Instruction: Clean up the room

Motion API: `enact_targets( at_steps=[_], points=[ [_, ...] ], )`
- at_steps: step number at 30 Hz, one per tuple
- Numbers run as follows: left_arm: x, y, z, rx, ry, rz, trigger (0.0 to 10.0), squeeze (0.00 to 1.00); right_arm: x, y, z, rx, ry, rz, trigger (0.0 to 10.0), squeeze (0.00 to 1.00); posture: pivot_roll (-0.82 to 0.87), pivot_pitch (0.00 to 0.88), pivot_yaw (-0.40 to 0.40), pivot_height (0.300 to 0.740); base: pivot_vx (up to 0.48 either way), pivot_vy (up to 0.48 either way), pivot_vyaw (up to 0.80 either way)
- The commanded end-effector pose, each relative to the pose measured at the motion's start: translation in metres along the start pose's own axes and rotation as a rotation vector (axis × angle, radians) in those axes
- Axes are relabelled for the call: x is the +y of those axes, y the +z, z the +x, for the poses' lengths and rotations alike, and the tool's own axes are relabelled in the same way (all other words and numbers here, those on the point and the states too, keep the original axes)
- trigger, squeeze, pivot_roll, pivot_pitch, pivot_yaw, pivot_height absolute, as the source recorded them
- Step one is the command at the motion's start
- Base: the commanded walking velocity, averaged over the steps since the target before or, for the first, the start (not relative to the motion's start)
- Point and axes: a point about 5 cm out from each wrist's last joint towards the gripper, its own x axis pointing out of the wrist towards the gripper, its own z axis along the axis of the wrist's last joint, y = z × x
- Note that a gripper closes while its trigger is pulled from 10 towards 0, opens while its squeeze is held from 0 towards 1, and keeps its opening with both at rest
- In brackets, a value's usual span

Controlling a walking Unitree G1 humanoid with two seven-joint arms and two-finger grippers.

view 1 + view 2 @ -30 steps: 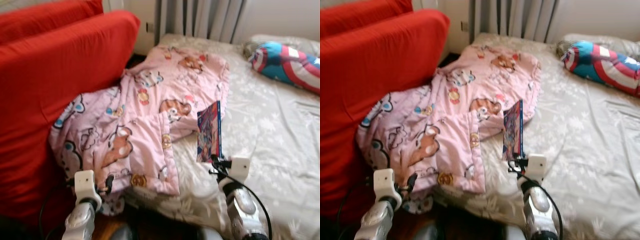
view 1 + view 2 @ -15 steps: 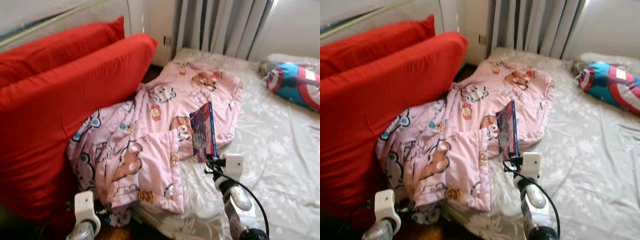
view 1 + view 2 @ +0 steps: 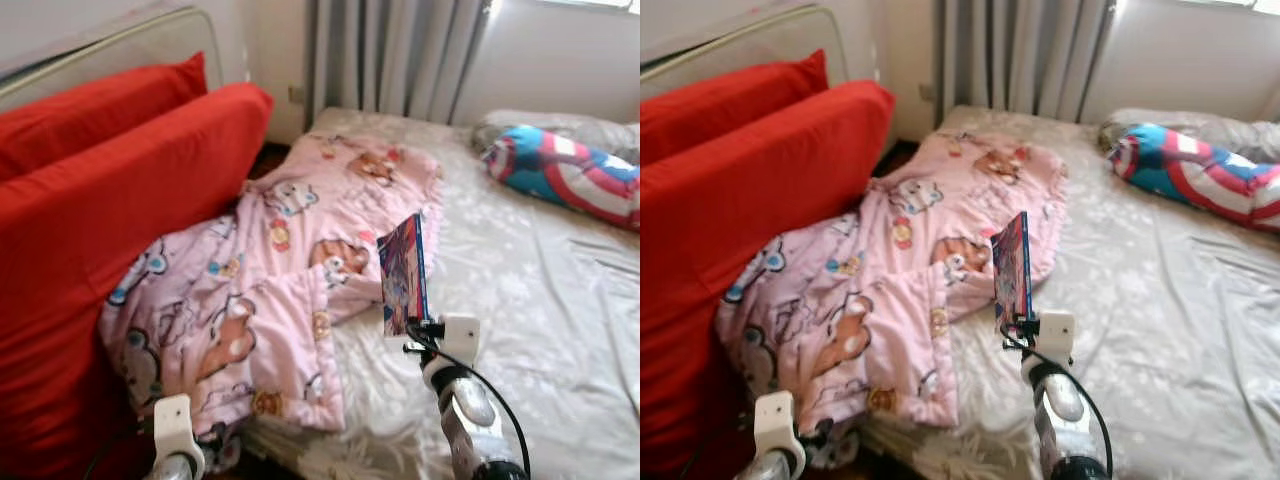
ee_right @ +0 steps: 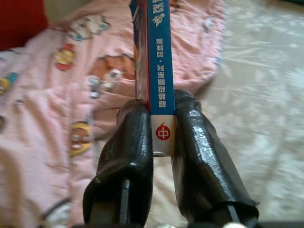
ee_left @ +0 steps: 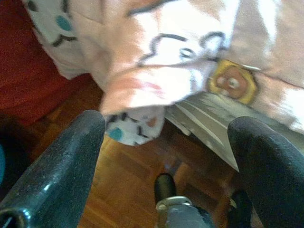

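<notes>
My right gripper is shut on a thin book with a blue spine, holding it upright above the bed by its lower end. The two black fingers pinch the spine from both sides. Under and left of the book lies a crumpled pink cartoon-print blanket, hanging over the bed's left edge. My left gripper hangs low beside the bed, open, with nothing between its fingers, over the wooden floor below the blanket's hem.
Two big red cushions lean at the left against a headboard. A beige floral sheet covers the bed, with a blue, red and white shield-print pillow at the far right. Grey curtains hang behind.
The camera has shifted, so the whole scene slid in the picture. The right gripper still holds the book upright; the left arm stays low.
</notes>
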Motion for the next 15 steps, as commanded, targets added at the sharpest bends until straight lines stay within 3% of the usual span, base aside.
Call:
enact_targets(
  at_steps=[1, 6, 15],
  points=[
    [0.0005, -0.0037, -0.0008, 0.015, 0.002, 0.014, 10.0, 0.00, 0.0032, 0.0119, 0.0059, -0.047, 0.011, 0.002, 10.0, 0.00, -0.01, 0.030, -0.036, 0.730, 0.000, -0.349, 0.00],
    [0.0008, -0.0037, -0.0008, 0.015, 0.003, 0.015, 10.0, 0.00, 0.0020, 0.0124, 0.0060, -0.048, 0.007, 0.004, 10.0, 0.00, -0.02, 0.033, -0.035, 0.730, 0.000, -0.352, 0.00],
    [0.0023, -0.0055, -0.0014, 0.019, 0.004, 0.025, 10.0, 0.00, 0.0032, 0.0137, 0.0070, -0.052, 0.003, 0.030, 10.0, 0.00, -0.02, 0.036, -0.034, 0.730, 0.000, -0.345, -0.78]
  ],
)
